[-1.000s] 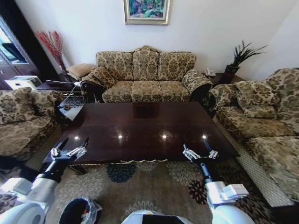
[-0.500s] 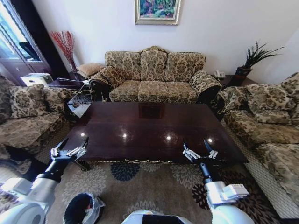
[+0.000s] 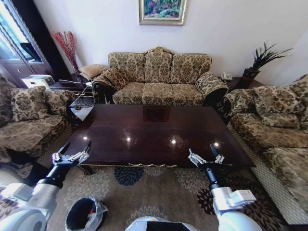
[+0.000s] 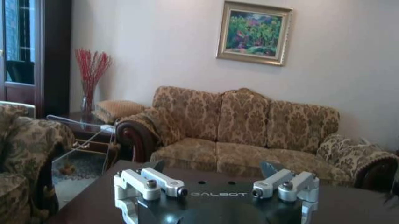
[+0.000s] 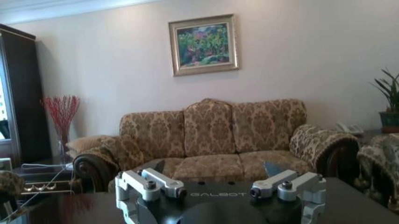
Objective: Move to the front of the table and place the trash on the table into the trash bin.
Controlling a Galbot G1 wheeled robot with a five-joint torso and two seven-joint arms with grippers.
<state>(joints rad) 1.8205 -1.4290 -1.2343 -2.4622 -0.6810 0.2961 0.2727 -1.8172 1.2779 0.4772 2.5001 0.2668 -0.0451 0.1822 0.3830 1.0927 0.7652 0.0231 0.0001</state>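
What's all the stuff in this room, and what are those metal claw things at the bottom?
Table: one, dark reddish-brown, centre, glossy top with light reflections.
Trash bin: one, black with pale bag liner, on the carpet near the robot's left arm.
Sofas: three, beige floral; one behind the table, one left, one right.
Painting: one, gilt-framed, on the wall.
Red twigs: one bunch, far left corner.
Potted plant: one, green, far right corner.
Left end effector: open, at the table's near left edge.
Right end effector: open, at the near right edge.
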